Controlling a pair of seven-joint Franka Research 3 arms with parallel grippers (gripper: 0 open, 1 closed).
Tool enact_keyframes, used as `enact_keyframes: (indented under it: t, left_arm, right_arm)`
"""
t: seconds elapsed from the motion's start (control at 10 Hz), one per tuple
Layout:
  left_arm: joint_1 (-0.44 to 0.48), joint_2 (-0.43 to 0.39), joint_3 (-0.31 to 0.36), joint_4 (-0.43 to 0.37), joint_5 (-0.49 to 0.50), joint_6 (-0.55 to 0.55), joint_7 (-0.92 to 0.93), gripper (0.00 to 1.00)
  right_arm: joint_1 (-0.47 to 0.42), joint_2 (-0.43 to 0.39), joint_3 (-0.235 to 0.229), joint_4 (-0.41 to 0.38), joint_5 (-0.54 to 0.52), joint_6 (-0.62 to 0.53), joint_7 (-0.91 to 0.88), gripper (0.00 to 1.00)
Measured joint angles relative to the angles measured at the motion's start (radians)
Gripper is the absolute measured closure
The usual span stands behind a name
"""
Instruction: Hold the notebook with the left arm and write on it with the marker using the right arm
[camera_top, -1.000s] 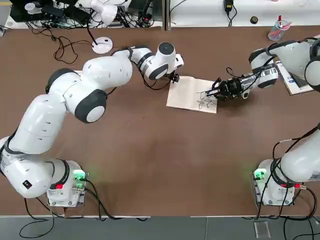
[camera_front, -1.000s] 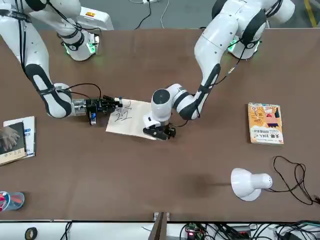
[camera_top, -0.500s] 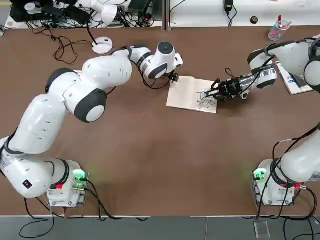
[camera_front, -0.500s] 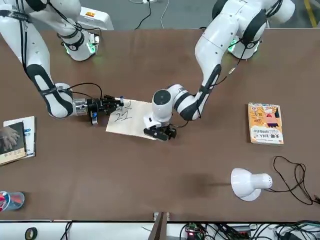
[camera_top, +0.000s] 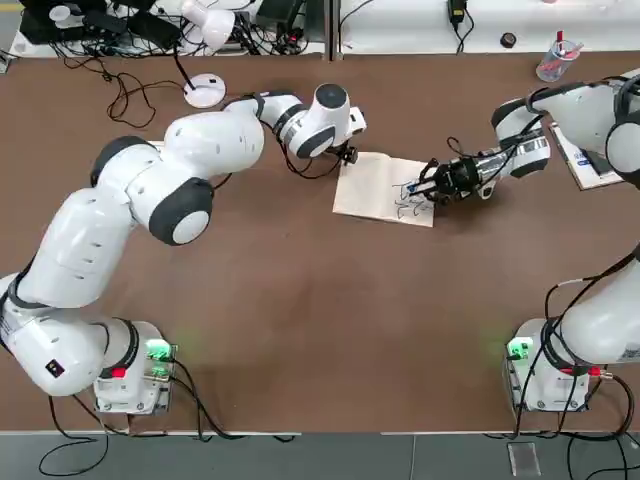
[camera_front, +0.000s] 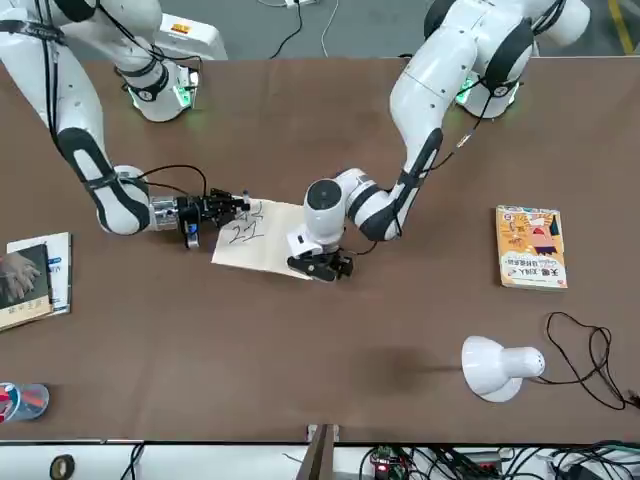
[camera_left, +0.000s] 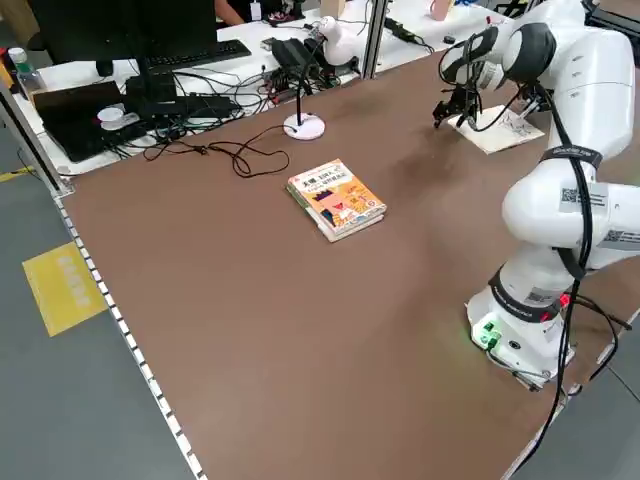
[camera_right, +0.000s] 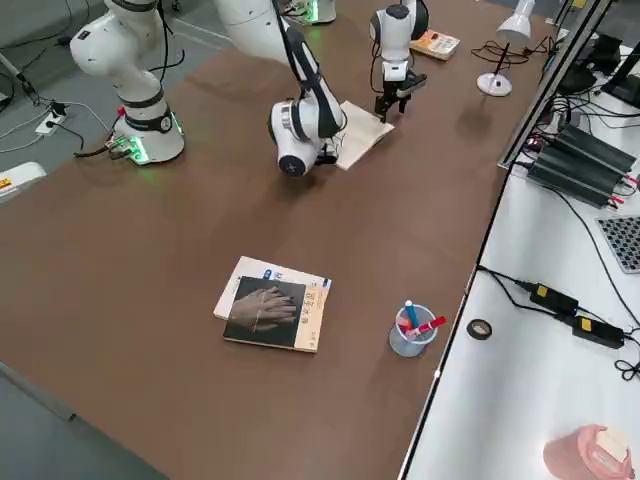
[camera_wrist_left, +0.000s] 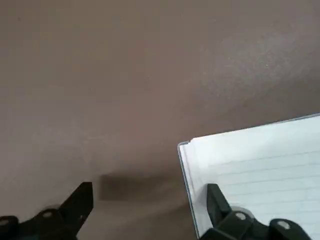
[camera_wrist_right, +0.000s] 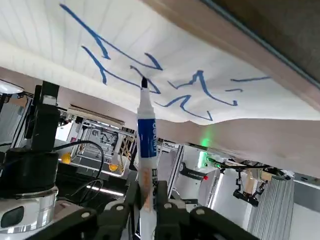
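L gripper (camera_wrist_left: 150, 220), fingers spread, pins notebook (camera_top: 380, 188) corner; R gripper (camera_wrist_right: 147, 212) pinches marker (camera_wrist_right: 146, 150): excess tip pressure may shift page, smearing strokes.

Cream-white open notebook (camera_top: 385, 189) lying flat mid-table, scribbles at its right edge. Black left gripper (camera_top: 347, 155) touching its far-left corner. Black right gripper (camera_top: 441, 180) at the scribbled edge, holding slim marker (camera_top: 417, 187).

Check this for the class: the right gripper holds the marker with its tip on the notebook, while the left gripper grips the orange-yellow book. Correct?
Not quite. In the front view the left gripper is at the notebook, not the orange-yellow book, which lies alone. The right gripper does hold the marker there.
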Motion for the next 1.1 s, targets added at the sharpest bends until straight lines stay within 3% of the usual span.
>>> enact_keyframes:
  t: [1.1]
  left_arm:
    - [0.0,0.0,0.0,0.0,0.0,0.0,0.0,0.0]
  right_arm:
    - [0.011,0.029,0.0,0.061,0.001,0.009,-0.001,0.82]
